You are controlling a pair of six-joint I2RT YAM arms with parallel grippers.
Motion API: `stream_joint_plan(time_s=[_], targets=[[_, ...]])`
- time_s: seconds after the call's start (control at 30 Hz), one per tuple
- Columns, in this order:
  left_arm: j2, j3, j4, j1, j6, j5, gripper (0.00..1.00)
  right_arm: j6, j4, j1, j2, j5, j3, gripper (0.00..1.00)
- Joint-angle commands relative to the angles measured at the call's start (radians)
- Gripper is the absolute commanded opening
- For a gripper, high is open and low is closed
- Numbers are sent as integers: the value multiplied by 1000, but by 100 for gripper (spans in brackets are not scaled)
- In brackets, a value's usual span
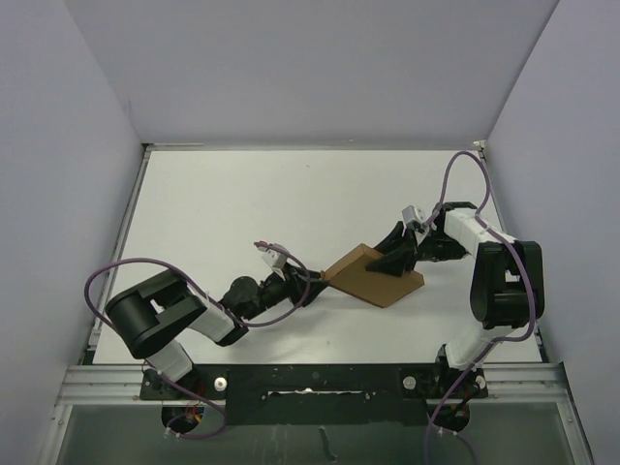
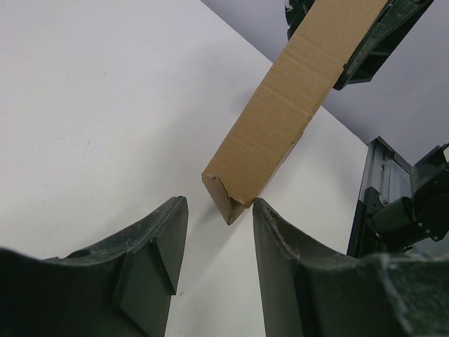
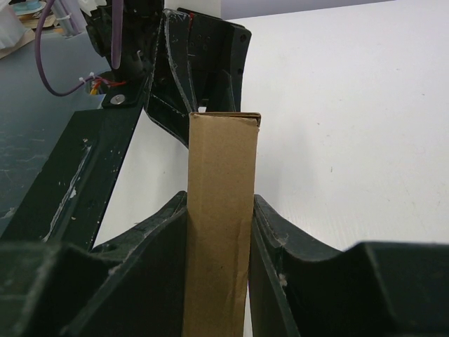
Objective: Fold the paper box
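- Near the middle of the desk point(image 1: 291, 194), a little right of centre, the box point(image 1: 373, 276) sits between the two arms.
- Its long axis runs from one tool to the other, roughly left to right across the desk, with the right end slightly nearer the front.
- From above, a broad brown face is tilted up toward the camera; both wrist views show a narrow creased side.
- I cannot tell whether its lower edge touches the desk.
- Right tool point(image 3: 219, 210) is closed on the box: both fingers point(image 3: 277, 246) press its two broad faces, near the right end.
- Left tool point(image 2: 219, 207) is open, and its fingers point(image 2: 158, 246) stand apart.
- The box's left end, a folded corner, points into that gap at the fingertips, with bare desk showing on either side of it.
- In the right wrist view, the left tool stands just beyond the box's far end, in line with it.
- Purple cables point(image 1: 116, 266) loop over both arms, clear of the box.
- A metal rail point(image 1: 310, 373) runs along the near edge, and grey walls point(image 1: 58, 145) close in three sides.
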Motion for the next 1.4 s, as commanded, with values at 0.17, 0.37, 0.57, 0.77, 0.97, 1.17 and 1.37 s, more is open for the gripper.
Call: stream_joint_plan(time_s=[0.17, 0.37, 0.57, 0.77, 0.97, 1.17, 1.37], targets=[[27, -5, 108, -4, 29, 5, 39, -140, -16, -6, 1, -127, 23, 18], [54, 11, 108, -2, 46, 2, 35, -141, -20, -6, 4, -127, 24, 18], [74, 27, 109, 2, 51, -4, 28, -141, -24, -6, 1, -127, 26, 18], [74, 17, 108, 17, 45, -25, 25, -142, -27, -5, 4, -124, 27, 18], [76, 14, 108, 23, 52, -37, 24, -144, -32, -2, 6, -119, 29, 17], [59, 0, 108, 30, 76, 7, 25, -148, -37, -2, 6, -115, 32, 17], [-89, -85, 104, 29, 77, 91, 38, -175, -70, -6, 6, -113, 43, 17]])
